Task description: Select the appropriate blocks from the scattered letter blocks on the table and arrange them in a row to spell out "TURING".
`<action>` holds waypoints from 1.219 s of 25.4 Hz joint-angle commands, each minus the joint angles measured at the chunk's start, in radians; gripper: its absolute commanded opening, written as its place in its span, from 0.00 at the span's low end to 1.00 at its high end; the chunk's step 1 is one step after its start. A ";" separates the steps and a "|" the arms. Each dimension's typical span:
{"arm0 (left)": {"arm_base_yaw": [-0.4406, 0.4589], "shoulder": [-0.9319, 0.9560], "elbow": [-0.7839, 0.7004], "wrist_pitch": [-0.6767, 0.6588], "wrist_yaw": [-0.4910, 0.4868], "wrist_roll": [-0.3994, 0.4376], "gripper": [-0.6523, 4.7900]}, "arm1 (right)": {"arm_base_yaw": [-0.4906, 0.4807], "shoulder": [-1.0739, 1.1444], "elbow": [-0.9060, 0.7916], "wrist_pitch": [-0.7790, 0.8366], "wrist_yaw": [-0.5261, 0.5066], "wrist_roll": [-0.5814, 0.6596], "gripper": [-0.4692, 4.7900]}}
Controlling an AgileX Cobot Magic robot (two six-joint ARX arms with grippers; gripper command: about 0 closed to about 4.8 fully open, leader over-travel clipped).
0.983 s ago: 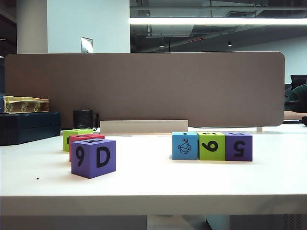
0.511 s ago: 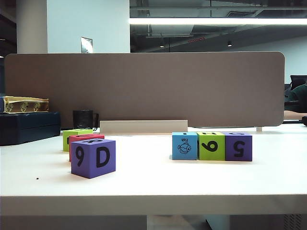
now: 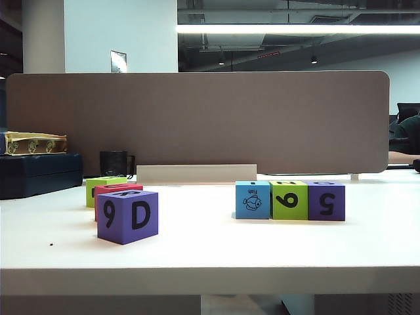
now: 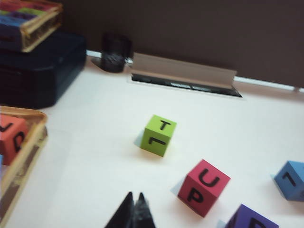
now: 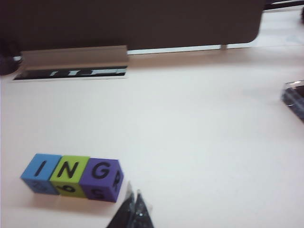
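We see both grippers closed and empty: both are high above the table.

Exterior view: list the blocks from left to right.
Lime green block → purple D block → blue fish block → green 9 block → purple 5 block. The red block overlaps the first two, so it is left out.

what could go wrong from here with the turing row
1. The right fingers hang shut high above the table; a nudge could break the touching I-N-G row.
2. The left fingers are shut too, and the green T block and red U block sit skewed, so grasps may slip.
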 commanded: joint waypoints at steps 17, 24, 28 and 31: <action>-0.001 0.399 0.175 0.021 0.121 0.011 0.11 | 0.193 0.048 0.019 0.011 -0.057 0.004 0.09; -0.002 0.498 0.257 0.019 0.150 0.056 0.11 | 0.199 0.057 0.026 0.010 -0.066 0.005 0.09; -0.002 0.545 0.279 0.020 0.191 0.068 0.11 | 0.198 0.083 0.070 -0.025 -0.070 0.005 0.09; -0.006 0.575 0.288 0.024 0.210 0.075 0.11 | 0.198 0.113 0.112 -0.050 -0.084 0.004 0.09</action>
